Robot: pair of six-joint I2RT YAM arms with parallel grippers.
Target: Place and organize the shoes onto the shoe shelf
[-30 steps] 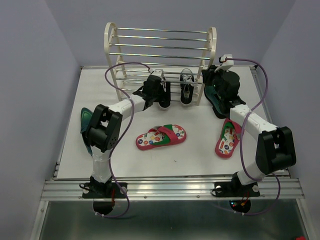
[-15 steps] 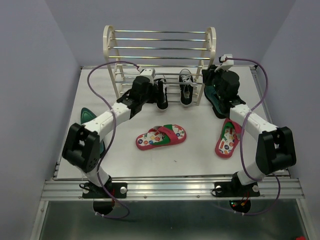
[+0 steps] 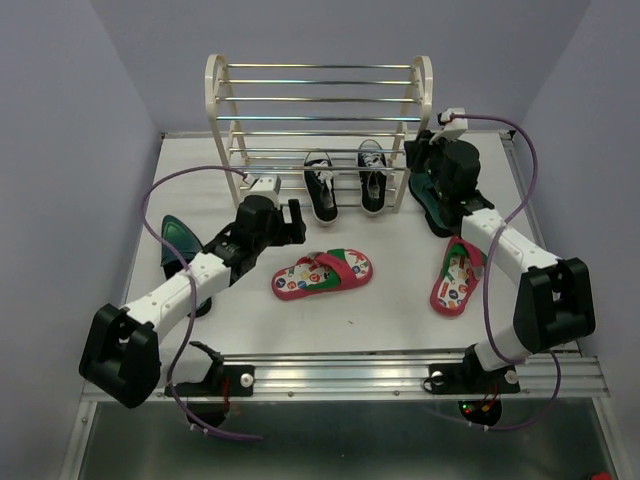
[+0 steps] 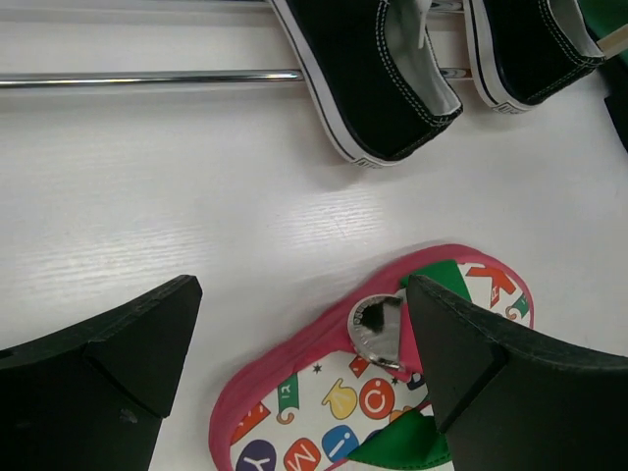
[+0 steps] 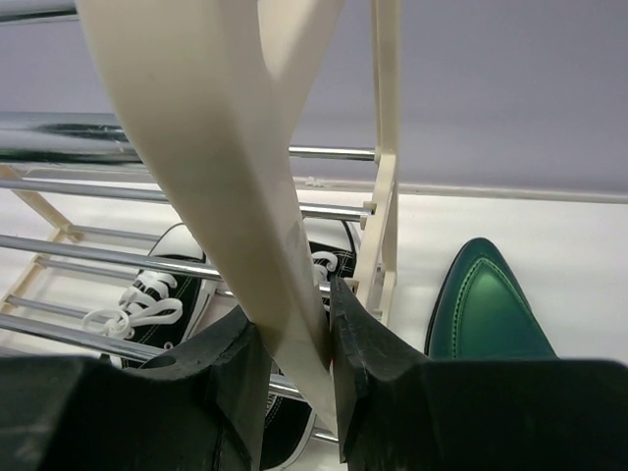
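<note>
The cream shoe shelf (image 3: 222,100) stands at the back. Both black sneakers (image 3: 322,188) (image 3: 372,176) lie side by side on its bottom rods, and both show in the left wrist view (image 4: 378,78). My left gripper (image 3: 291,222) is open and empty, well above the heel end of a red flip-flop (image 3: 322,272) (image 4: 294,412). My right gripper (image 3: 428,150) (image 5: 292,324) is shut on the shelf's right side panel (image 5: 245,147). The other flip-flop (image 3: 453,277) lies front right. One green dress shoe (image 3: 176,243) lies at the left. The other green dress shoe (image 3: 428,201) (image 5: 486,312) lies beside the shelf, under my right arm.
The table's (image 3: 350,325) near edge runs along a metal rail (image 3: 340,375) in front. Purple cables (image 3: 185,178) loop above both arms. Grey walls close in at the left, right and back. The shelf's upper rods (image 3: 320,92) carry nothing.
My left arm has drawn back from the left sneaker at the shelf, toward the front left, and now hangs over the flip-flop. The right arm has not moved.
</note>
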